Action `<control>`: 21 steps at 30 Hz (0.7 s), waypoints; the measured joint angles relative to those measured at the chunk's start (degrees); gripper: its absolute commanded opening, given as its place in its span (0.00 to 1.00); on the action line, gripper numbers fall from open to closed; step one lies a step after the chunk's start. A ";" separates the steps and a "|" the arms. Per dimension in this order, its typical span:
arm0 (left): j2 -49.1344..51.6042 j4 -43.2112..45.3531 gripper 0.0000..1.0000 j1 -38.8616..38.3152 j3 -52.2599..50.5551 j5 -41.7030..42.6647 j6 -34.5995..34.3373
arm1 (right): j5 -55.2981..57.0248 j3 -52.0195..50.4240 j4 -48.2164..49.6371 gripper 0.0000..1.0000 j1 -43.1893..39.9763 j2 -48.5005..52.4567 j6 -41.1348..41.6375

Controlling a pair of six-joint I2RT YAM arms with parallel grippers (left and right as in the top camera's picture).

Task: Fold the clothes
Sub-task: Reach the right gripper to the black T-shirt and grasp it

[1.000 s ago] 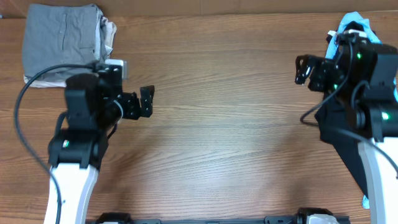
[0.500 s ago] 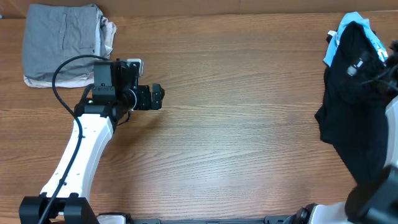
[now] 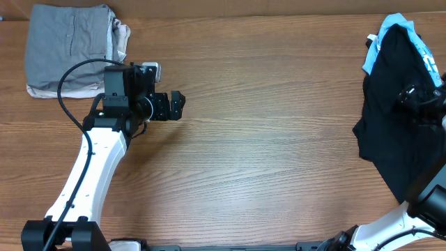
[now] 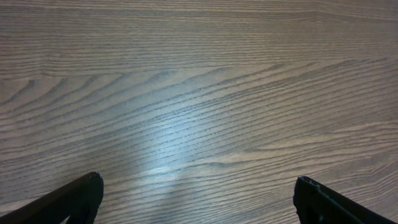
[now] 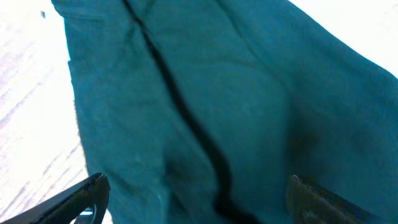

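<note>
The black T-shirt (image 3: 390, 132) is lying crumpled at the right edge of the desk (image 3: 279, 139), on top of a light blue tee (image 3: 392, 21). The right end effector (image 5: 198, 186) is being held over the cloth, spread wide, nothing gripped. The left end effector (image 3: 179, 105) is being held wide too, over bare wood, well apart from the shirt. If both layers are pinched, the blue tee could be dragged along, or the shirt could be pulled off the edge.

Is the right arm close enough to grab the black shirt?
Probably yes. The right gripper sits directly above the black shirt with its jaws open. Its wrist view shows only the shirt beneath it, with nothing in between.
</note>
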 measured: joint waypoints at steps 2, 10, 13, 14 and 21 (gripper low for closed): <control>0.00 0.00 1.00 0.00 0.00 0.00 0.00 | -0.66 0.00 0.68 0.83 0.22 0.46 -0.07; 0.00 0.11 1.00 0.00 0.00 0.00 0.00 | -1.62 0.02 0.42 0.53 1.05 2.93 -0.04; 0.00 0.17 0.95 0.00 0.00 0.00 0.00 | -1.51 0.04 0.96 0.25 1.57 2.93 -0.50; 0.00 0.28 0.91 0.00 0.00 0.00 0.04 | -1.51 0.04 0.94 0.15 1.79 2.93 -0.31; 0.00 2.05 0.73 0.00 0.07 0.00 0.15 | -1.20 0.04 0.87 0.04 3.17 2.93 0.04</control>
